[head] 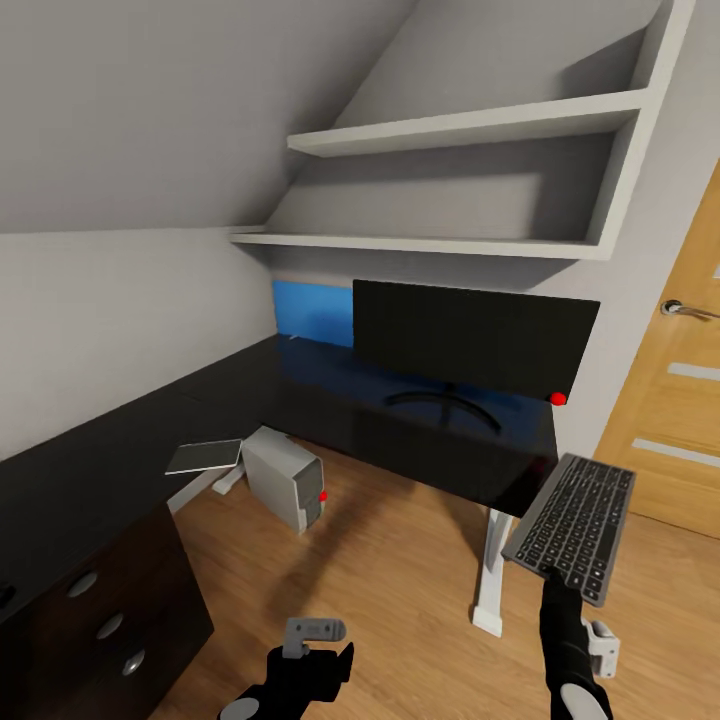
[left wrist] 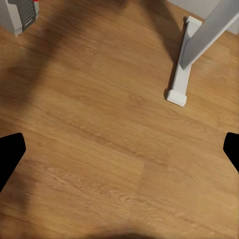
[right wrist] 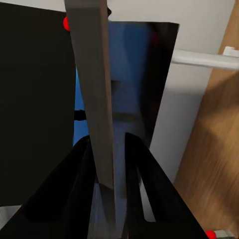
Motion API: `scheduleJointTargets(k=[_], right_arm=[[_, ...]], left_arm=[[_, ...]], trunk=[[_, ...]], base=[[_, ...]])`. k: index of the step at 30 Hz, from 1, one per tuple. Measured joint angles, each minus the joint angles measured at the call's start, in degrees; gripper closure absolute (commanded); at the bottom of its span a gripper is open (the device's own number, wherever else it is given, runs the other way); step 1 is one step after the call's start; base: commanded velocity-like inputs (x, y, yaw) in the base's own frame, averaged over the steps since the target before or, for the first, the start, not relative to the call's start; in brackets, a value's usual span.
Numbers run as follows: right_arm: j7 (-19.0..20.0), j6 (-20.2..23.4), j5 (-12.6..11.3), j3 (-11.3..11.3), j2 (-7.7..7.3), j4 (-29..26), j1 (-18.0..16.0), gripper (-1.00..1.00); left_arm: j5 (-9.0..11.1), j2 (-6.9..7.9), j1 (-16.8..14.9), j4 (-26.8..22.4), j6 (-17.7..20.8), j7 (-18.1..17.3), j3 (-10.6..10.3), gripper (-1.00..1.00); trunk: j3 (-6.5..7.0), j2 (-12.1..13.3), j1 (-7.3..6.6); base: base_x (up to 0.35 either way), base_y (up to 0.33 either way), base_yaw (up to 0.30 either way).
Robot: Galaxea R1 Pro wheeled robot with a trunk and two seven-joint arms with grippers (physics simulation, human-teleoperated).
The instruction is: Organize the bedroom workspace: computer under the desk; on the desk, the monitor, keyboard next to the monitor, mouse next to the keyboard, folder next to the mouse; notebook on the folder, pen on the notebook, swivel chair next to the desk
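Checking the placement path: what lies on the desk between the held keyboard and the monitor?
Head view: only bare black desk lies between the keyboard, shut in the right gripper, and the monitor.

You see the monitor (head: 475,345) upright at centre frame on the black desk (head: 100,465); the grey computer (head: 285,478) stands on the floor beneath, centre-left, the grey notebook (head: 205,455) left of it, and the keyboard (head: 572,525) tilts in mid-air lower right
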Motion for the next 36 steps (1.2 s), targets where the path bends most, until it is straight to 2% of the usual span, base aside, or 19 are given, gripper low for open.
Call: scheduleJointTargets(k=[5, 9, 10, 19, 27, 36], right_arm=[[0.81, -0.21, 0.13, 0.01, -0.05, -0.05, 0.0, 1.0], [4.55, -0.34, 0.11, 0.07, -0.03, -0.07, 0.0, 1.0], [5.76, -0.49, 0.29, 0.08, 0.04, -0.04, 0.0, 1.0], [5.51, -0.7, 0.1, -0.2, -0.06, 0.07, 0.0, 1.0], [5.48, -0.69, -0.11, -0.24, -0.06, 0.16, 0.01, 1.0], [5.43, -0.4, -0.13, -0.23, -0.11, 0.22, 0.0, 1.0]], left_arm=[[0.0, 0.0, 0.0, 0.02, 0.0, 0.0, -0.03, -1.0], [0.0, 0.0, 0.0, 0.02, 0.0, 0.0, -0.04, -1.0], [0.02, -0.07, 0.01, 1.87, -0.19, 0.0, -0.04, -1.0], [-0.01, -0.19, -0.01, 2.57, -0.2, 0.0, -0.15, -1.0], [0.0, -0.18, 0.0, 2.57, -0.26, 0.08, -2.18, -1.0], [0.0, -0.18, 0.0, 2.57, -0.25, 0.09, -2.4, -1.0]], trunk=[[0.0, 0.0, 0.0], [0.0, 0.0, 0.0], [0.0, 0.0, -0.01], [-0.04, 0.0, 0.0], [-0.19, 0.0, 0.0], [-0.3, -0.01, -0.03]], base=[[0.0, 0.0, 0.0], [0.021, 0.0, 0.0], [0.236, 0.0, 0.0], [0.132, 0.0, -0.162], [0.004, 0.0, -0.246], [0.181, 0.123, -0.104]])
